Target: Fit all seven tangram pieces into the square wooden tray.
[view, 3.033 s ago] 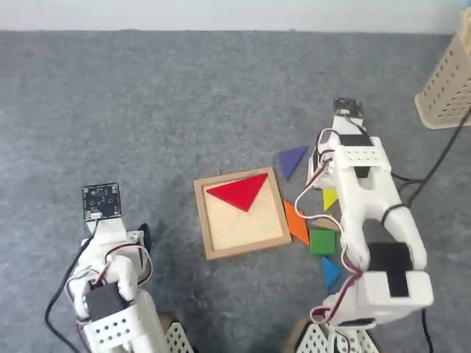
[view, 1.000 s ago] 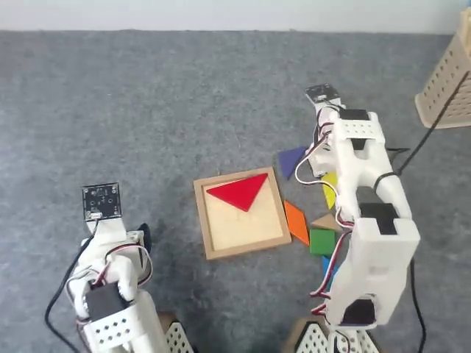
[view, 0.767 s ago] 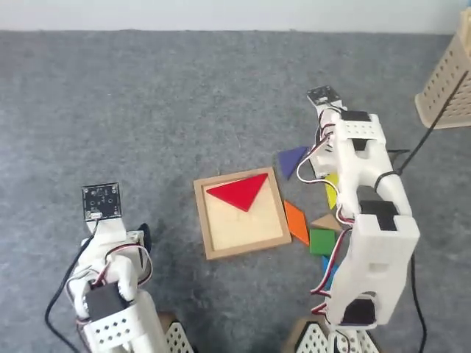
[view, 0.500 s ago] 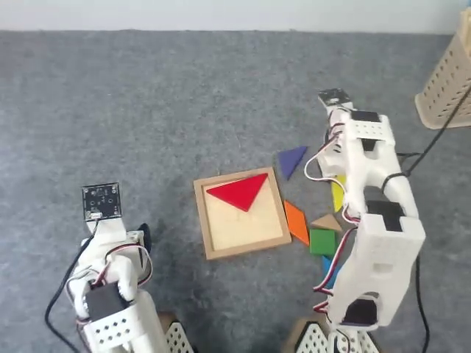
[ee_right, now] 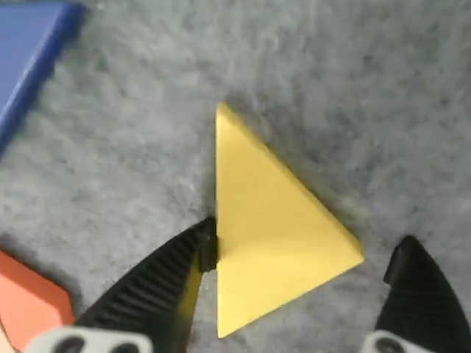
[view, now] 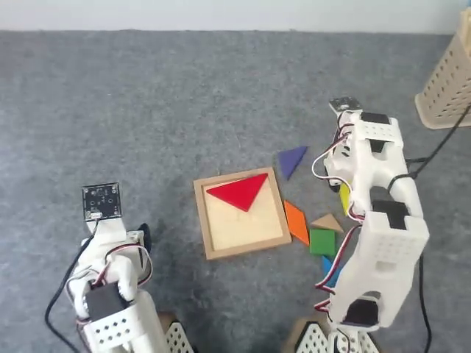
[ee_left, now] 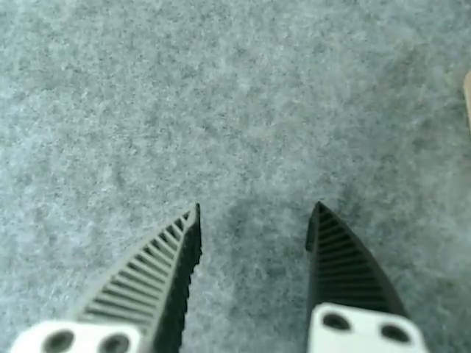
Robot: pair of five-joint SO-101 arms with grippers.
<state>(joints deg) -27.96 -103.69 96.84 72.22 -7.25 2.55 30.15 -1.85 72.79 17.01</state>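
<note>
Right gripper (ee_right: 305,250): mine, spread open and holding nothing. It straddles the yellow triangle (ee_right: 272,235), with one fingertip (ee_right: 202,246) against its long edge and the other just off the opposite corner.
Left gripper (ee_left: 254,228): also open and idle, over bare carpet (ee_left: 243,110) at about 8 o'clock from the tray.
Target piece: the yellow triangle lies flat on the carpet at 3 o'clock from the tray (view: 202,220), well apart from it.
Tray: the red triangle (view: 239,191) sits inside against the 12 o'clock edge. The other pieces I can make out lie outside.
Loose pieces: purple triangle (view: 292,158) at 1 o'clock, orange parallelogram (view: 296,220) just beside the 3 o'clock rim, tan triangle (view: 326,221) and green square (view: 321,241) near 4 o'clock.
Handling: I judge it light, rigid and thin, with smooth faces that could slip. It won't crush, but it may skate on the carpet.
Grip: I would pinch low across the thin sides. An edge-to-corner hold may pivot, so two flat edges would be safer.
Risk: it could twist as I close on it.
</note>
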